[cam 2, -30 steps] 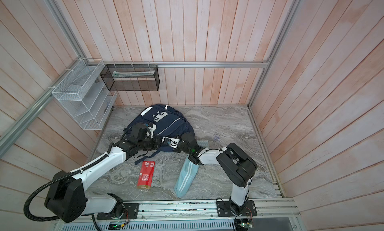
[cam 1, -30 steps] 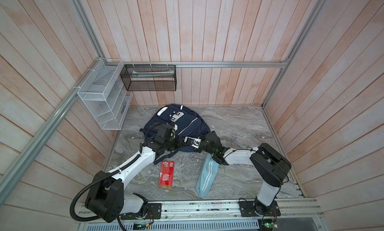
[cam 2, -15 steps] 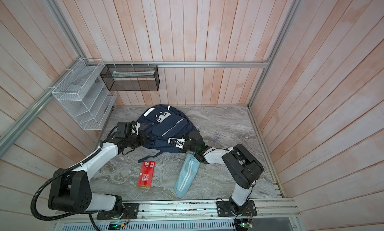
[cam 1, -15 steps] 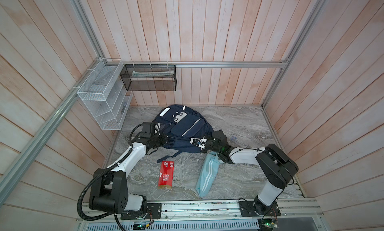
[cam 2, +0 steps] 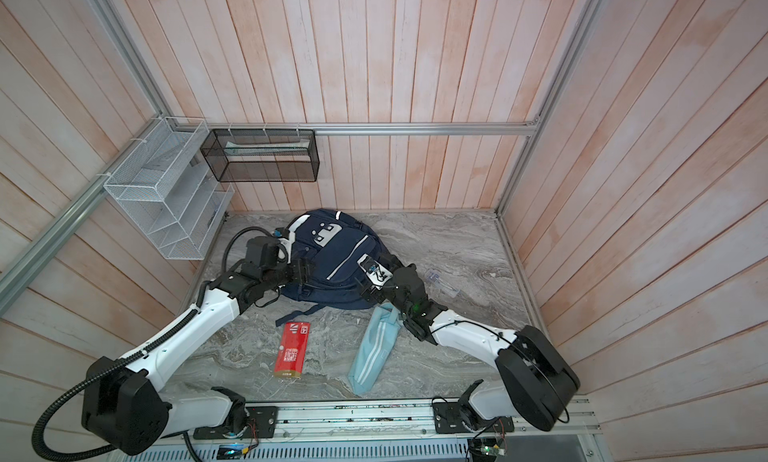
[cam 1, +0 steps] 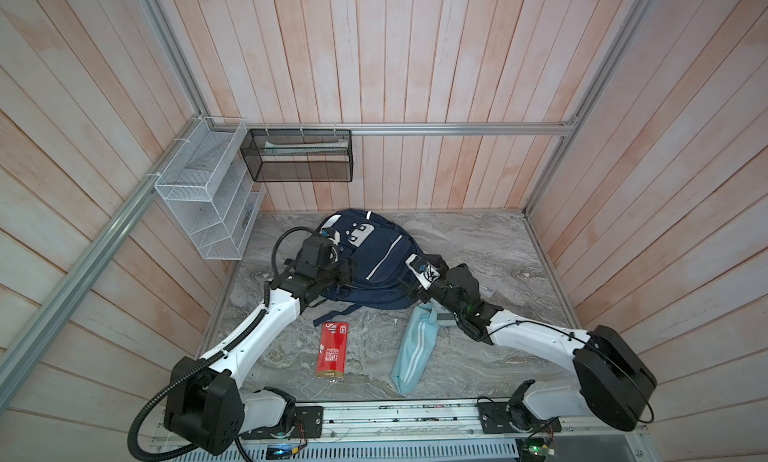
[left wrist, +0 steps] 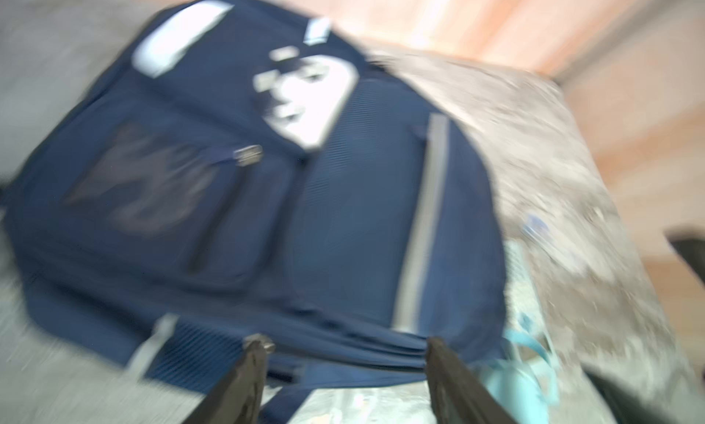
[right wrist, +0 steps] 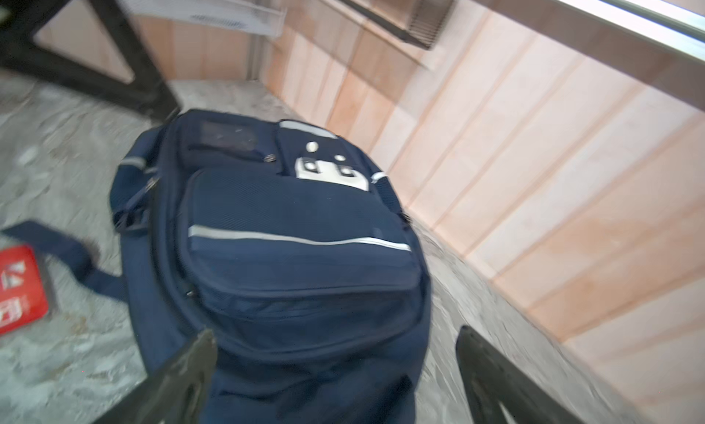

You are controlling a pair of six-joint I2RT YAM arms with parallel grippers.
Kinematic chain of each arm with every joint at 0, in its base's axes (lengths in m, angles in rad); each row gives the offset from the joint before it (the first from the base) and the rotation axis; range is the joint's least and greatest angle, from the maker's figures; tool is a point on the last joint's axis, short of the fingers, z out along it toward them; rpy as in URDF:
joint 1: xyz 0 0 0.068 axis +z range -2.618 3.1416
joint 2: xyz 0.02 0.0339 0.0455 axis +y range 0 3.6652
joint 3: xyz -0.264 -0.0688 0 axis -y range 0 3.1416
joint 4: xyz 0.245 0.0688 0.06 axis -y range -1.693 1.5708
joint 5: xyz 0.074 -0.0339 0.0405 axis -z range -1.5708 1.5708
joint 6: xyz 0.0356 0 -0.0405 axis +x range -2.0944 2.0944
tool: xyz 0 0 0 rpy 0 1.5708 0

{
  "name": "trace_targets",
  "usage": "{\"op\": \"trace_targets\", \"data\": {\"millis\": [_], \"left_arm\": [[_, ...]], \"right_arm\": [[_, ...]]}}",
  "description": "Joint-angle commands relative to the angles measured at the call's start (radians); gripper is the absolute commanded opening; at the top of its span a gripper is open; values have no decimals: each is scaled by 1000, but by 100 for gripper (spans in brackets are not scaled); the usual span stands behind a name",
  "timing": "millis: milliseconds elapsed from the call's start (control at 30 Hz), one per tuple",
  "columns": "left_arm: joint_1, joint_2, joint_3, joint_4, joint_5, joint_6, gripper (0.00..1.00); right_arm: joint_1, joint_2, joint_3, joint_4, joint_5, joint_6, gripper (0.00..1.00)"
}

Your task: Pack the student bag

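I've just released my grips; left claw (cam 1: 347,270) and right claw (cam 1: 409,288) gape beside the student bag (cam 1: 374,256); it lies flat on the desk (cam 1: 478,252); light-blue pouch (cam 1: 415,343) just beside it, unpacked.

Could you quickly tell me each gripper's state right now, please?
Left gripper: open, holding nothing, at the edge of the navy backpack.
Right gripper: open wide, holding nothing.

Matt navy cloth student bag (cam 1: 370,268); veined grey stone-look worktop (cam 1: 498,252); pale wood-plank walls (cam 1: 415,64); white metal wire-mesh rack (cam 1: 199,198); glossy red packet (cam 1: 331,349); light-blue cloth pouch (cam 1: 415,347).
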State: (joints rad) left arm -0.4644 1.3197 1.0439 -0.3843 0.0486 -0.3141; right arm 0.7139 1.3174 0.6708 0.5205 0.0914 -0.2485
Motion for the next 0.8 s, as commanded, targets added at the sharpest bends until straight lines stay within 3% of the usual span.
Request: {"op": "trace_targets", "data": {"millis": [0,167,433,500,567,700,767], "left_arm": [[-137,95,66,-20,-165,139,72],[-256,333,245,-68,-260,214,75],[-253,667,500,-164,-473,226,79],[-245,722,554,-200,-469,221,64],[-241,729,576,-213,-458,214,0],[-232,624,543,-186,-421,163,0],[-214,569,530,-200,-384,138,0]], "right_arm": [[-70,-85,-12,-233,90,320,98],[-158,-178,-57,-388,-68,518,98],[-101,-255,-184,-417,-193,657,98],[-49,-250,-209,-403,-166,688,97],[18,-224,-211,-407,-131,736,96],[140,-134,-135,-567,-2,914,92],[174,-87,-113,-632,-1,991,88]]}}
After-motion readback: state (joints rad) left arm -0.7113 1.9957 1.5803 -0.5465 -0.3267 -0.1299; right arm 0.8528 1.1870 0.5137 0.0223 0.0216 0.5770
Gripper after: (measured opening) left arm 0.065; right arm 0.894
